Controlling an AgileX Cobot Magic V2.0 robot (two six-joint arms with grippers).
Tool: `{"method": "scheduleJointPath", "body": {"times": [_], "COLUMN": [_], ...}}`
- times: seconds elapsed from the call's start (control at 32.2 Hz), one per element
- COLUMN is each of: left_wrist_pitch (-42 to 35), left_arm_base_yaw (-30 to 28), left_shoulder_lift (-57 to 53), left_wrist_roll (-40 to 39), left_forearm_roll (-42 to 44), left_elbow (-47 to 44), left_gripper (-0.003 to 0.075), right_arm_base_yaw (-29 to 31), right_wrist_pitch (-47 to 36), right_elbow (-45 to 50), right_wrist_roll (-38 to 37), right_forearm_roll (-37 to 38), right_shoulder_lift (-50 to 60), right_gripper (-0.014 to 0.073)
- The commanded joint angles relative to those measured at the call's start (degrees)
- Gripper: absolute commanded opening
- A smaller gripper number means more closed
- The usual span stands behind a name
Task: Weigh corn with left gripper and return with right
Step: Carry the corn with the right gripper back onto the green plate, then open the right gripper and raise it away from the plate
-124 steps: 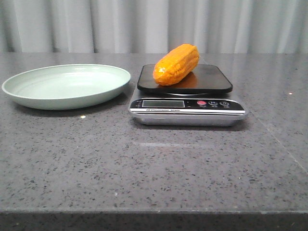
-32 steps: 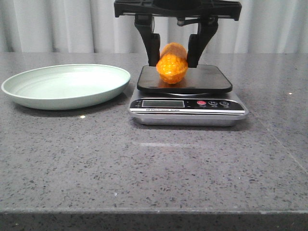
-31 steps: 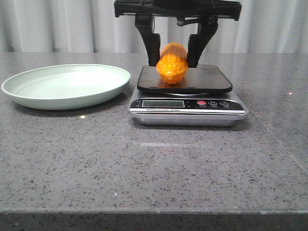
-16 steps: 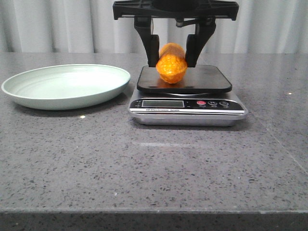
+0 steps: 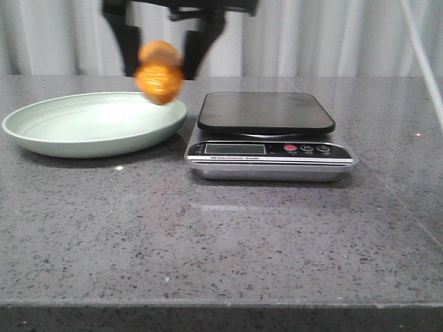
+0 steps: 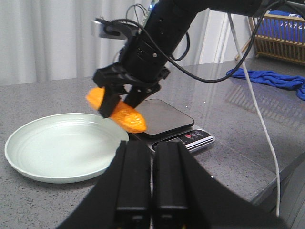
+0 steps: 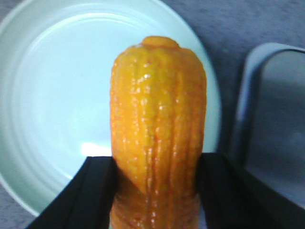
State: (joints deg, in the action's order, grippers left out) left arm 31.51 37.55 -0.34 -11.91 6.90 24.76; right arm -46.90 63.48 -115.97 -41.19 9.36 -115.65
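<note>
Corn (image 5: 159,74) held off bench, above right rim of plate (image 5: 41,131), clear of scale (image 5: 266,135). Right gripper (image 5: 160,52) has jaws clamped on cob from both sides; I see cob end-on in front view, blurred. My left gripper (image 6: 152,183) hangs back from the plate, jaws pressed together, holding nothing. Scale platform bare. Bench (image 5: 221,242) grey speckled stone.
</note>
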Motion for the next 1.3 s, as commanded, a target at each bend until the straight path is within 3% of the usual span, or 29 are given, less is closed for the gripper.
{"method": "scheduleJointPath", "body": {"times": [0.0,0.09,0.34,0.68,0.87,1.27], "left_wrist_pitch": [-4.4,-4.4,-4.4,-4.4,-4.4,-4.4], "left_arm_base_yaw": [0.1,0.1,0.1,0.1,0.1,0.1], "left_shoulder_lift": [0.1,0.1,0.1,0.1,0.1,0.1], "left_wrist_roll": [0.0,0.0,0.0,0.0,0.0,0.0], "left_forearm_roll": [0.1,0.1,0.1,0.1,0.1,0.1], "left_elbow": [1.4,1.4,1.4,1.4,1.4,1.4], "left_gripper": [0.0127,0.0127,0.0127,0.0127,0.0127,0.0127], "right_arm_base_yaw": [-0.2,-0.2,-0.2,-0.2,0.0,6.5], "right_wrist_pitch": [-6.5,-7.9,-7.2,-2.4,3.1,7.6], "right_elbow": [-2.0,-2.0,-2.3,-6.6,-10.2,-8.2], "right_wrist_roll": [0.7,0.7,0.8,1.7,12.0,21.9], "right_forearm_roll": [-0.9,-2.5,-3.3,-3.3,-4.1,-4.1], "right_shoulder_lift": [1.9,0.1,-2.0,-1.8,-0.2,10.1], "right_gripper": [0.0437,0.0438,0.0542,0.0542,0.0542,0.0532]}}
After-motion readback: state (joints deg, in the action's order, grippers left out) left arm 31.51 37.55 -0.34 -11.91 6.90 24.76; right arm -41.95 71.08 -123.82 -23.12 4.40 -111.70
